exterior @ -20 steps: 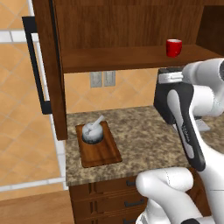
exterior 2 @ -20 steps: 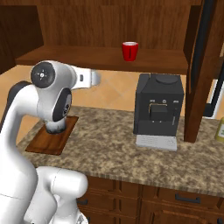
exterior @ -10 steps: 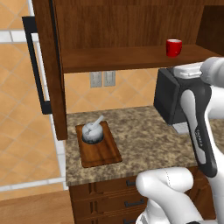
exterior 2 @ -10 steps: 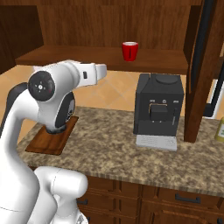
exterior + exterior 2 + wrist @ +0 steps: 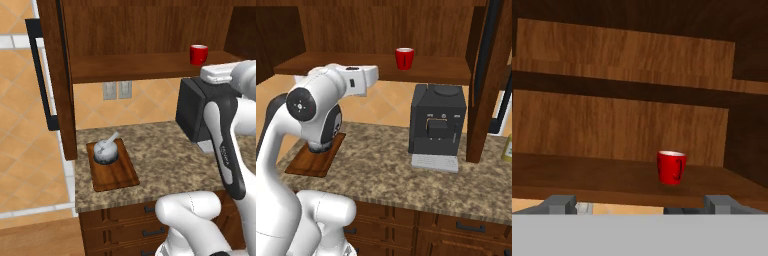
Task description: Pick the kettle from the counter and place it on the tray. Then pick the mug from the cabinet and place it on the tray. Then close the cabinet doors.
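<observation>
A small bright red mug (image 5: 671, 167) with a side handle and white inside stands upright on the cabinet (image 5: 135, 65) shelf, upper right in the left base view. The silvery kettle (image 5: 106, 151) sits on the wooden tray (image 5: 116, 173), lower left. The gripper (image 5: 639, 204) fingers stand wide apart, empty. No writing is readable.

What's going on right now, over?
Gripper open, empty, facing red mug on cabinet shelf. Kettle sits on tray. Nothing between gripper and mug.

Glossy red mug (image 5: 671, 167); matt wooden cabinet (image 5: 612, 127).
</observation>
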{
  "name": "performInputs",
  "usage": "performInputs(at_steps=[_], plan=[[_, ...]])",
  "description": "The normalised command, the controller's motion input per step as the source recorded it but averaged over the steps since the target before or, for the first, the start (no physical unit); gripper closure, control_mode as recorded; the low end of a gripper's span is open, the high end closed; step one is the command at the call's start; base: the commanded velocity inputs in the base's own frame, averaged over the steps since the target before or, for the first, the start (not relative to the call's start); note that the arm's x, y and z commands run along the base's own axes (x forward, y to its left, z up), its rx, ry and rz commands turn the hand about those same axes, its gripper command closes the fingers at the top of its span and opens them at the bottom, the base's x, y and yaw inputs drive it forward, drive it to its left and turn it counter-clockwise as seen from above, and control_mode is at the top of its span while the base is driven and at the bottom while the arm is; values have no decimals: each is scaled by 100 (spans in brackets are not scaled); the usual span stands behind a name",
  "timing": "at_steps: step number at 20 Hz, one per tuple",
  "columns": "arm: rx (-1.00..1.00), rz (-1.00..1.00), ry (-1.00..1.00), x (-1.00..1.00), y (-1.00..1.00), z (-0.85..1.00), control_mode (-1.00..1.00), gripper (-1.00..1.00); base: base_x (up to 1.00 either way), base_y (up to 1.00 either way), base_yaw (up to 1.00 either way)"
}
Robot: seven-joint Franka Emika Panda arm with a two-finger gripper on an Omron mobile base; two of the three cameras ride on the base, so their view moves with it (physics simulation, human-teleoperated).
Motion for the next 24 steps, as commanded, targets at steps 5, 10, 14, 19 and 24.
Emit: performInputs(at_steps=[5, 10, 14, 19, 24], plan=[[0, 0, 0, 0, -13, 9, -100, -100, 0, 0, 0], [1, 0, 0, 0, -21, 0, -100, -100, 0, 0, 0], [0, 0, 0, 8, -16, 0, -100, -100, 0, 0, 0], [1, 0, 1, 28, -10, 0, -100, -100, 0, 0, 0], [4, 0, 3, 37, -21, 0, -100, -100, 0, 0, 0]])
